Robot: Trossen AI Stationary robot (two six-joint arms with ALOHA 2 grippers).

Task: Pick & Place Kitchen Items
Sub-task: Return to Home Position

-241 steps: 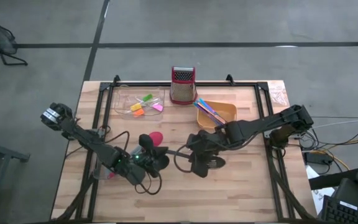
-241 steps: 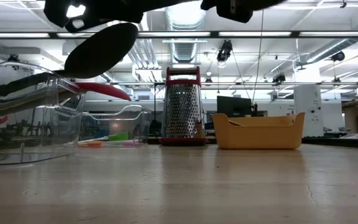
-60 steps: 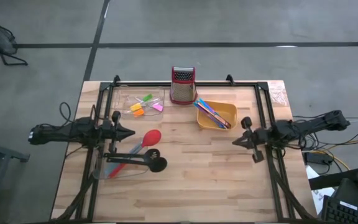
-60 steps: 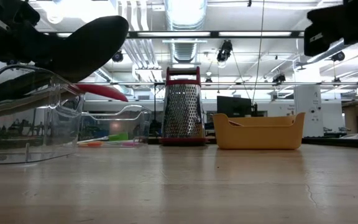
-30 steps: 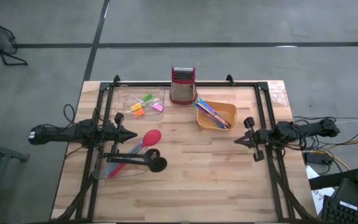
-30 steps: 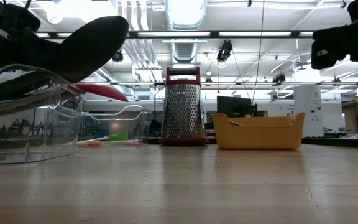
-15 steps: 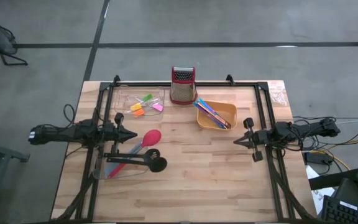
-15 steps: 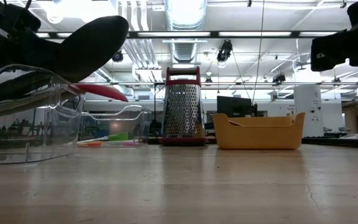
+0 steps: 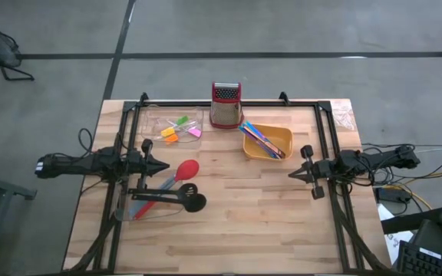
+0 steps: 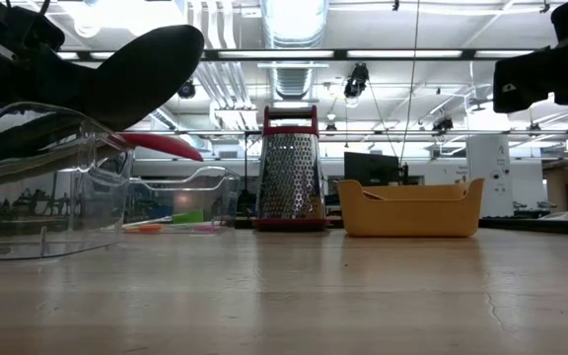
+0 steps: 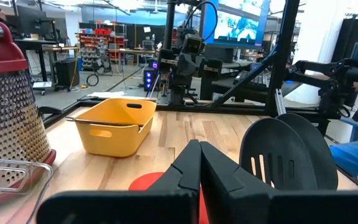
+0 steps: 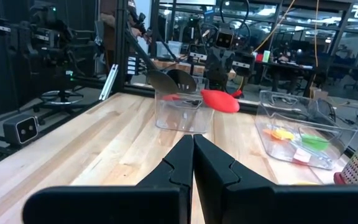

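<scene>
On the bench (image 9: 282,230): one slotted and one solid black spoon and red-headed spoon (image 9: 188,169) in near clear bin (image 10: 77,207); small utensils in far bin (image 9: 153,121); sticks (image 9: 261,139) in orange bowl (image 9: 284,138). Sorting apparently complete. Left gripper (image 9: 158,165), right gripper (image 9: 294,175): pressed together, empty, at opposite edges.

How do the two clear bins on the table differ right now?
The far clear bin, beside the grater, holds small coloured utensils lying wholly inside it. The near clear bin, on the left arm's side, holds one slotted and one solid black spoon and a red-headed spoon whose heads stick out past its rim. Both are transparent and open-topped.
</scene>
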